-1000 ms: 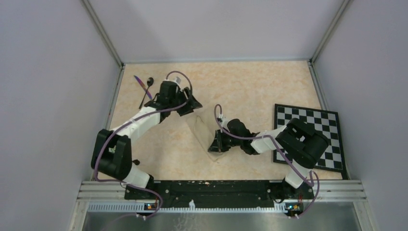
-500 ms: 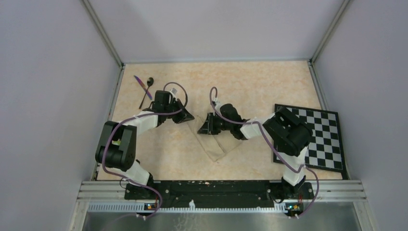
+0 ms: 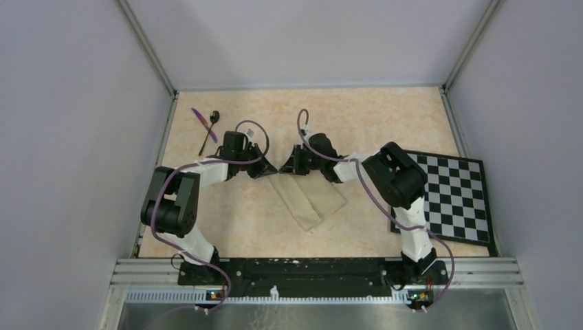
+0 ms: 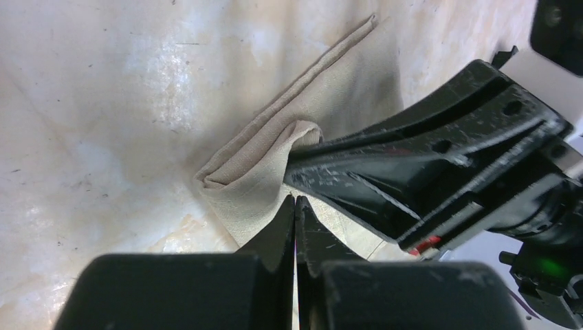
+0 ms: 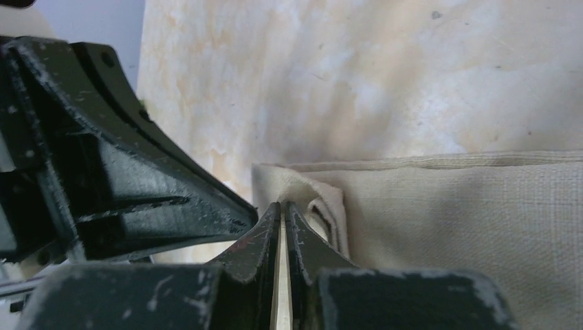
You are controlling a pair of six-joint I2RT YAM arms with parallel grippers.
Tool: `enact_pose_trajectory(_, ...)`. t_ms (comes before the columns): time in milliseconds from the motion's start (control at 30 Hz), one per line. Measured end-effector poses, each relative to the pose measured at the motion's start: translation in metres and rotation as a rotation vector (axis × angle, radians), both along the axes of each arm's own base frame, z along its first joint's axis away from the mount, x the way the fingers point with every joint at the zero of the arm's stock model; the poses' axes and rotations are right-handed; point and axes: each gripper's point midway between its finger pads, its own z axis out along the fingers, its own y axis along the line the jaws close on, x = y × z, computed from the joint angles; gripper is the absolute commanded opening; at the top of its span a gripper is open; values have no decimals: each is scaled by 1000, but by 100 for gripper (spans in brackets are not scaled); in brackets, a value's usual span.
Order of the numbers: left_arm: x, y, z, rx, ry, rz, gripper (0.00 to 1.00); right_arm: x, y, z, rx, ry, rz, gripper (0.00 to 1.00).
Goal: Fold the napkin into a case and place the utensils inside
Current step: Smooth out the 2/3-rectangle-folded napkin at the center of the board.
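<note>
Two grippers meet at the far-left corner of the napkin (image 3: 307,199), which lies mid-worktop (image 3: 371,124) folded into a narrow oblong slanting toward the near edge. Left gripper (image 4: 295,203): jaws closed to a slit on the layered corner fold. Right gripper (image 5: 280,206): jaws nearly together, a thin strip of beige cloth between them. Black spoon (image 3: 210,128) and purple knife (image 3: 204,124) lie crossed near the far-left corner, well apart from the cloth. Checkerboard (image 3: 457,196) on the right.

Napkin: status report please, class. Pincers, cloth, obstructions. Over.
Left pincer, right pincer shut on napkin, far end. Cloth folded oblong, flat. The utensils far-left, not inside. Nothing blocking.
</note>
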Motion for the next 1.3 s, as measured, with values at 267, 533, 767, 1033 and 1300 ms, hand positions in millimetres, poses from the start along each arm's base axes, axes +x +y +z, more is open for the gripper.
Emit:
enact_pose_trajectory(267,-1,-1,-10,-2,25,-7,0,9,-12,-18,-54,17,-19,11)
enact_pose_trajectory(533,-3,-5,-8,-27,27,-29,0,2,-18,-7,-101,9,31,20)
enact_pose_trajectory(767,5,-10,-18,-43,48,-29,0,-34,-23,3,-38,52,125,10)
enact_pose_trajectory(1033,7,-9,-30,-30,75,-17,0,-50,0,5,17,71,221,10)
enact_pose_trajectory(1300,8,-9,-33,-38,95,4,0,-57,4,-20,18,116,255,10)
